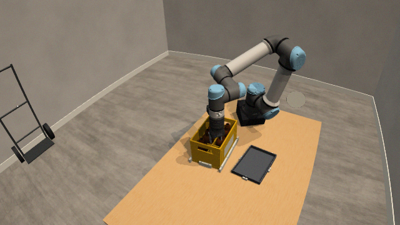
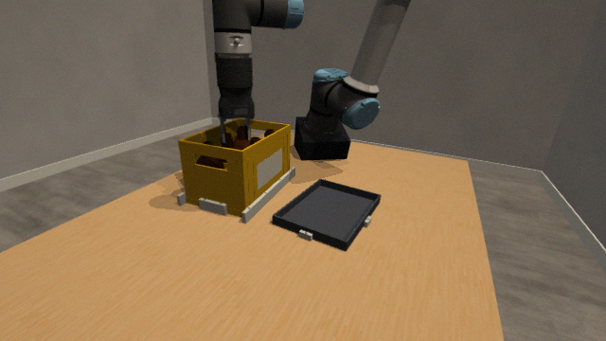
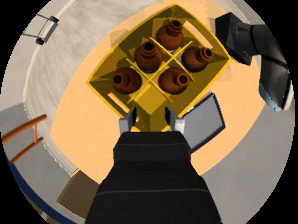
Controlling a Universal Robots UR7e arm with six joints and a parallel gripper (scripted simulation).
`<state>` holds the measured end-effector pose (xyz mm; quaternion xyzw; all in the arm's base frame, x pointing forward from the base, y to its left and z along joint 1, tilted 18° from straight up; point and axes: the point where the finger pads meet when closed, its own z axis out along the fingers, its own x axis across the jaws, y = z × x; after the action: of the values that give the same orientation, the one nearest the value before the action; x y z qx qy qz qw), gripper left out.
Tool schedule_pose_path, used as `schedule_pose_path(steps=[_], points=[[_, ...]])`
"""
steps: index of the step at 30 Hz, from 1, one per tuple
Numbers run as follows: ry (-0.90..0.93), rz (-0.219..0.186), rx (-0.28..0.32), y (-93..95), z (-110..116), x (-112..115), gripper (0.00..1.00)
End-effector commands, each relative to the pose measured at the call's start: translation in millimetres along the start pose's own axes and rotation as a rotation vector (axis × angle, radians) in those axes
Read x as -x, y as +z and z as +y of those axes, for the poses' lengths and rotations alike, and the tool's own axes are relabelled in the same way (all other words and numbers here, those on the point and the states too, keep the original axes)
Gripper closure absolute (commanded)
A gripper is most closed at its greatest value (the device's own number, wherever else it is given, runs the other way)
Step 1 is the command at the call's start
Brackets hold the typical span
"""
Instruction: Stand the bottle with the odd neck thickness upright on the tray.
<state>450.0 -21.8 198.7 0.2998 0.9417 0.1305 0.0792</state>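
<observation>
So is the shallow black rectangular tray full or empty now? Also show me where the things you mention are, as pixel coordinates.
Empty: the shallow black rectangular tray point(image 1: 254, 164) point(image 2: 328, 211) point(image 3: 205, 121) shows a bare inner floor in the top and exterior views, with no bottle standing on it.
</observation>
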Motion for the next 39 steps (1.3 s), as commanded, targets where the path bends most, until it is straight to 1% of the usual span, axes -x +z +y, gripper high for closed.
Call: schedule_pose_path(steps=[1, 14, 29, 39], points=[[0.000, -0.001, 0.000, 0.8, 0, 0, 0.00], [0.000, -0.001, 0.000, 9.2, 0, 0, 0.00], [0.000, -0.001, 0.000, 26.5, 0, 0, 0.00], [0.000, -0.001, 0.000, 33.6, 0, 0, 0.00]])
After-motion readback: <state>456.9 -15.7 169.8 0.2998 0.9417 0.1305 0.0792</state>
